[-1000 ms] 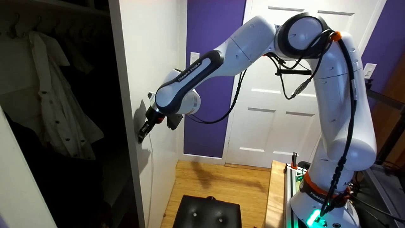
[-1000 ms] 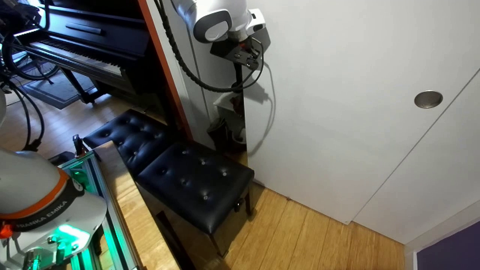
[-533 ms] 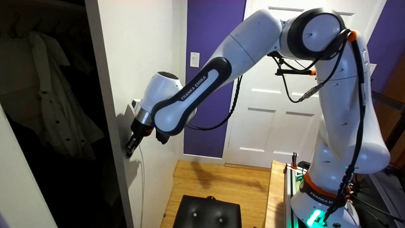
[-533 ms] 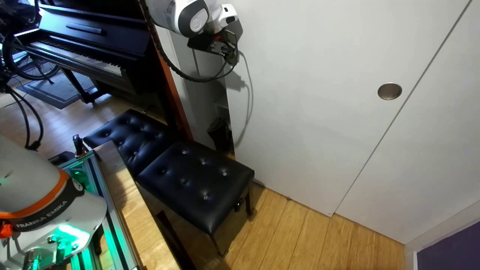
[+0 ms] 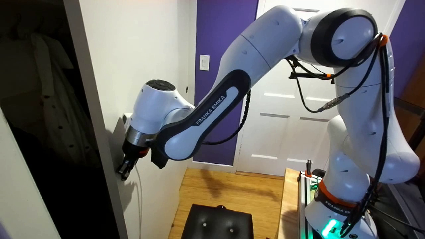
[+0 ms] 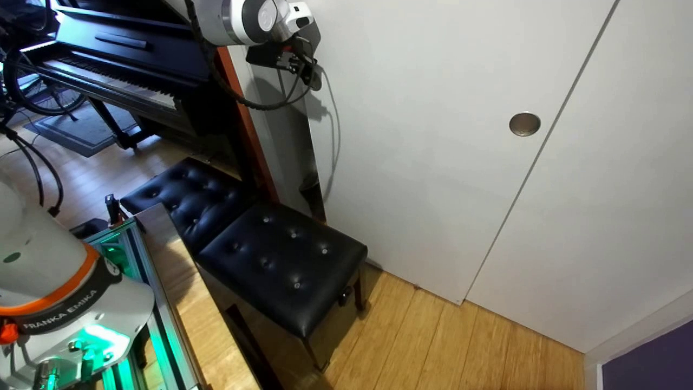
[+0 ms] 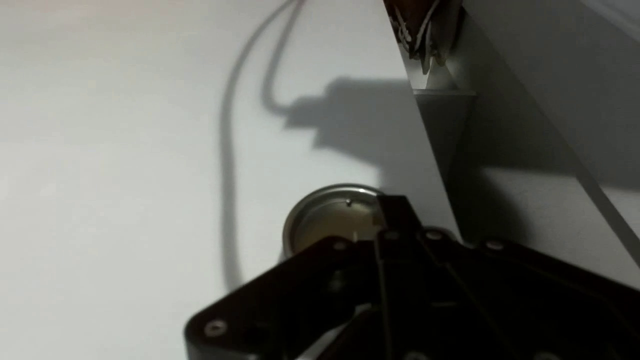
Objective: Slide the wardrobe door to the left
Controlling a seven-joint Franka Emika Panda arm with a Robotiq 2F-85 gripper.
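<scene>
The wardrobe door, a tall plain white panel, shows in both exterior views [image 5: 149, 49] [image 6: 411, 146] and fills the left of the wrist view [image 7: 125, 150]. A round metal recessed pull [image 7: 325, 225] sits near its leading edge, partly hidden behind my fingers. My gripper [image 7: 395, 215] is shut, its fingertips at the pull's edge-side rim; whether they press on it I cannot tell. In an exterior view the gripper [image 5: 124, 176] is at the door face close to the edge. It also shows small in an exterior view [image 6: 315, 81]. Another round pull [image 6: 524, 124] is near the door's far edge.
The dark wardrobe opening with a hanging pale coat [image 5: 59, 99] lies beyond the door's edge. A second white panel [image 6: 606, 216] stands behind the door. Black tufted benches [image 6: 287, 265] stand close to the door. A wooden table edge [image 5: 289, 199] is beside the robot base.
The door has slid left in both exterior views, with my gripper moving along at its edge. The dark opening has narrowed, and more of the panel behind shows. The gripper stays shut.
</scene>
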